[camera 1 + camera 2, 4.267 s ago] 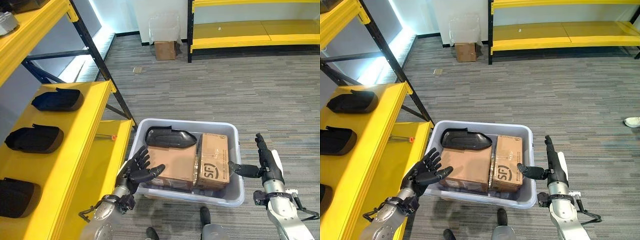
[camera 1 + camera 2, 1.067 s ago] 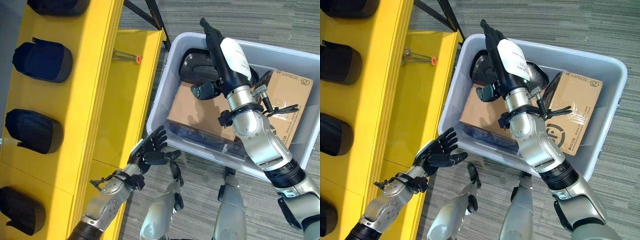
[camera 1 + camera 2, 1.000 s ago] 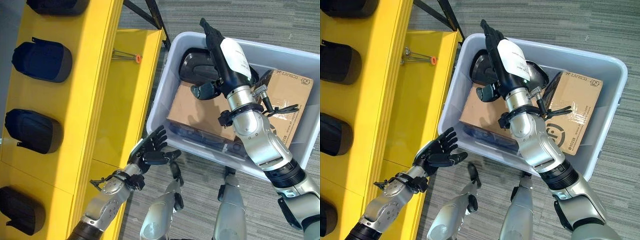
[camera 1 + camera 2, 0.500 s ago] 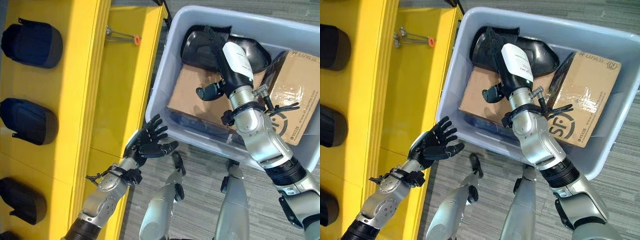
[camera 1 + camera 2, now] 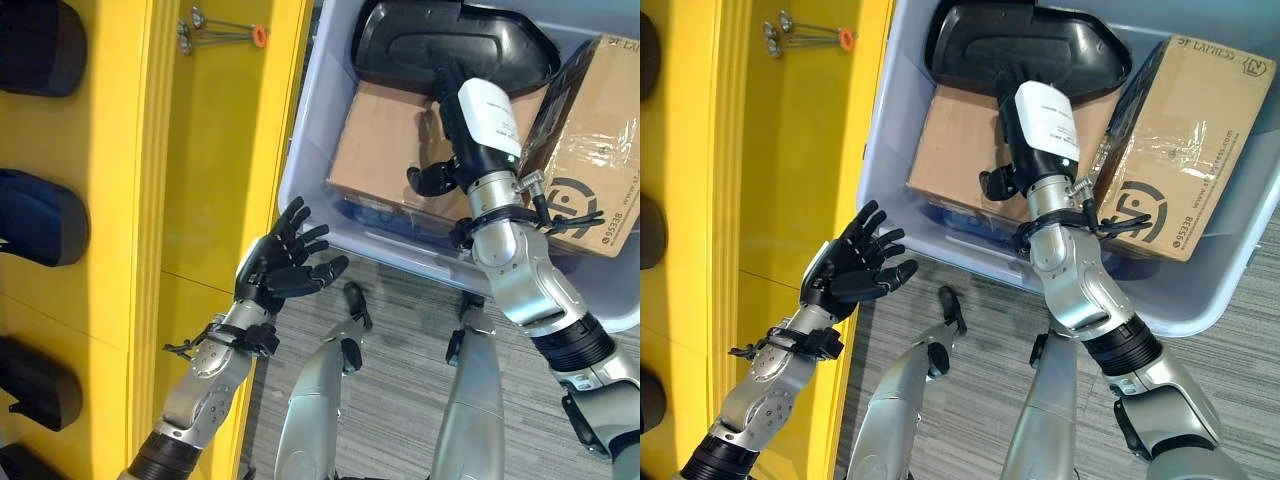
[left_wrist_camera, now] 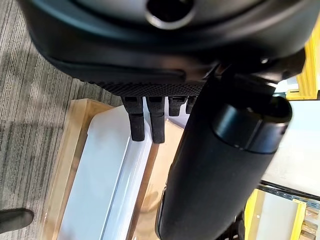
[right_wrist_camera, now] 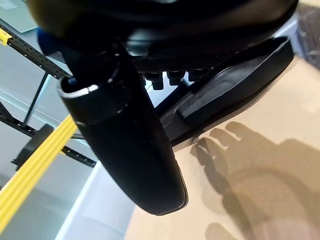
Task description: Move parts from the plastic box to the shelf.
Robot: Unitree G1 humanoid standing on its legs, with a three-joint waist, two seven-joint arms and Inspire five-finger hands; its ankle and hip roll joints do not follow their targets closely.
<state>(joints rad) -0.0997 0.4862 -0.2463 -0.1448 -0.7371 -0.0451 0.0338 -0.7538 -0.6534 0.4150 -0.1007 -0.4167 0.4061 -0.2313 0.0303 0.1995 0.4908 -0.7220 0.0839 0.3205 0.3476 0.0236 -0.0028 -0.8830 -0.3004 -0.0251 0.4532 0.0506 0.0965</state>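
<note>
Your right hand (image 5: 470,125) hovers, fingers relaxed, above cardboard boxes (image 5: 395,155) crowding the plastic box (image 5: 310,140). The black part (image 5: 450,45) lies crosswise; your left hand (image 5: 285,270) is spread, empty.

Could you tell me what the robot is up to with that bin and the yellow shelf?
The robot is reaching its right hand into the plastic box, fingers straight, over the black part that lies at the far end above two cardboard boxes. It has not gripped the part yet. Its left hand is held open beside the box, next to the yellow shelf, where other black parts lie.
</note>
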